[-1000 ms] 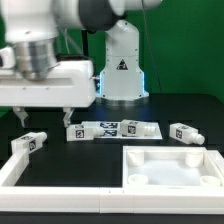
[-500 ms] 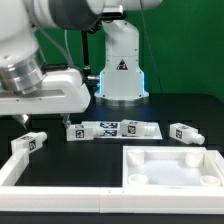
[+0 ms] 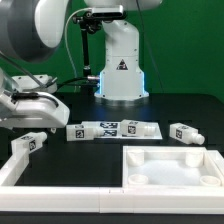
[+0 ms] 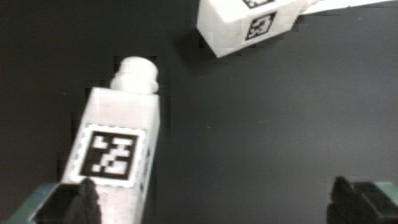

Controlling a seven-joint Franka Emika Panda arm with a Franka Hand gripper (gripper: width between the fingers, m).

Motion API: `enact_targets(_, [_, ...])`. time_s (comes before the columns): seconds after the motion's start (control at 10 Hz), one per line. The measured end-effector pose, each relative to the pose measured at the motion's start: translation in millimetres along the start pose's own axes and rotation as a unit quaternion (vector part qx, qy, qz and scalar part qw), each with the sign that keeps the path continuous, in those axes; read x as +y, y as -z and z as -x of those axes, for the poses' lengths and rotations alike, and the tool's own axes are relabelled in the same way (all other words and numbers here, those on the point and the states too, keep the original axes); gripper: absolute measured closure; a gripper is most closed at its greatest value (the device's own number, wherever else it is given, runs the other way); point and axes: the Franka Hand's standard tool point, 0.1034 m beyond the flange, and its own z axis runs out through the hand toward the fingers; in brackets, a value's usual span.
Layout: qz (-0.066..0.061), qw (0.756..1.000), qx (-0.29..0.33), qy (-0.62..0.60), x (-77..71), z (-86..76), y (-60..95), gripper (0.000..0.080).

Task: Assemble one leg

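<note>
The leg [image 3: 30, 141] lay on its side on the black table [image 3: 100, 165], far over on the exterior view's left, well to the left of the marker board [image 3: 112, 129]. The arm [image 3: 35, 45] was bent low over that spot. The gripper [image 4: 217, 200] hung above the leg, its jaws spread wide and holding nothing.

In the wrist view the two dark fingertips [image 4: 68, 203] stood well apart. The leg's square-tagged end lay close by one of them and its rounded peg pointed away from the fingers. I couldn't tell whether that finger touched it. Past the peg another white tagged piece [image 4: 249, 25] showed at the picture's edge, but I couldn't make out which part it was.

A second leg [image 3: 183, 133] lay right of the marker board. The large white tray [image 3: 205, 158] sat near and to the right. A white corner piece [image 3: 15, 170] lay near and to the left, in front of the leg.
</note>
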Motion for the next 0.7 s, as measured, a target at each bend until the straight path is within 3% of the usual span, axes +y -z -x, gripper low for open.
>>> enact_targets(0.2, [-0.001,1.000,-0.004,-0.004,2.7,0.0,-2.8,0.0151])
enact_targets(0.3, [-0.003,1.000,-0.024,-0.020,16.8,-0.1,-11.5,0.0151])
enact_targets(0.4, [0.005,0.999,-0.033,-0.030,31.1,-2.5,-11.9,0.0151])
enact_targets(0.6, [0.028,0.998,-0.037,-0.040,36.2,-4.8,-9.8,0.0151])
enact_targets(0.7, [0.026,0.998,-0.042,-0.046,36.7,-6.1,-15.4,0.0151])
